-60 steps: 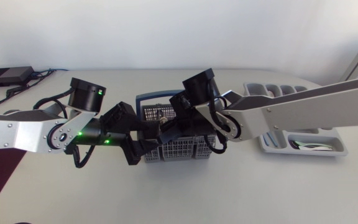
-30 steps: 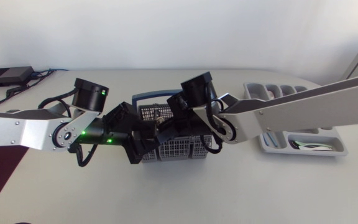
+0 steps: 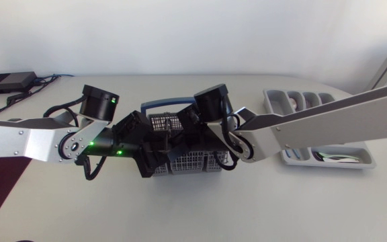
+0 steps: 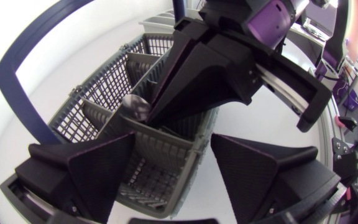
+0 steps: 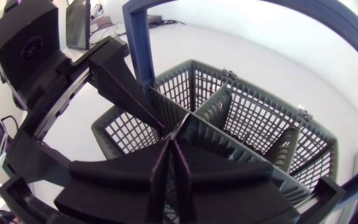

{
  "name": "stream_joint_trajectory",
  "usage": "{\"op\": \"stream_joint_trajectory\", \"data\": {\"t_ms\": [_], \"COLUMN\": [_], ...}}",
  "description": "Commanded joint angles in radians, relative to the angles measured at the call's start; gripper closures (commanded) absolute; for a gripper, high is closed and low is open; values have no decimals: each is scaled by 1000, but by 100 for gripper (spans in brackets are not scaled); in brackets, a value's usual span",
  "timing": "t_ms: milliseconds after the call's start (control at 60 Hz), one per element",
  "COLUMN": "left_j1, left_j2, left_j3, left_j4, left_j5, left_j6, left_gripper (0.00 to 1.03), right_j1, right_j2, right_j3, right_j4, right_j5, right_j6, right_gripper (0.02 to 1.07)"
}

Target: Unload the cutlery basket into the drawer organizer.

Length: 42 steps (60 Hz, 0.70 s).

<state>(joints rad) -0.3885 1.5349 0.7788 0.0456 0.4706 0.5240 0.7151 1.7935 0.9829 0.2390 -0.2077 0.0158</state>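
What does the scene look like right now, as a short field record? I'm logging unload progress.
basket: mid-table, between both arms
left tool: open, astride the basket's end wall
right tool: shut, tips down inside the basket beside a metal piece; grip on it unclear
organizer: table's right side, partly hidden by the right arm
cutlery: in the organizer's front compartment

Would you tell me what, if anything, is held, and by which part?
Left end effector is open around the grey plastic cutlery basket's end. Right end effector is shut inside it beside a metal utensil tip; any hold cannot be told.
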Motion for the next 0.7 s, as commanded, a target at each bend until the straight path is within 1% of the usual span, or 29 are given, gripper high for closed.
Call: {"op": "stream_joint_trajectory", "data": {"t_ms": [0,83,233,400,567,683], "left_j1": [-3,-3,2,4,2,8], "left_j2": [24,24,25,27,31,11], "left_j3": [-15,-15,-15,-15,-13,-27], "left_j4": [-24,-24,-24,-21,-21,-21], "left_j5": [3,3,3,3,3,3], "left_j6": [-19,-19,-18,-18,-18,-15], "left_gripper": [19,19,19,19,19,19], "right_j1": [26,40,43,76,83,96], "right_j2": [-14,-22,-22,-63,-89,-126], "right_j3": [-50,-59,-73,-112,-138,-168], "right_j4": [13,25,40,83,108,134], "right_j5": [16,47,62,108,123,152], "right_j6": [-19,-30,-40,-73,-102,-122], "right_gripper": [101,101,101,101,101,101]}}
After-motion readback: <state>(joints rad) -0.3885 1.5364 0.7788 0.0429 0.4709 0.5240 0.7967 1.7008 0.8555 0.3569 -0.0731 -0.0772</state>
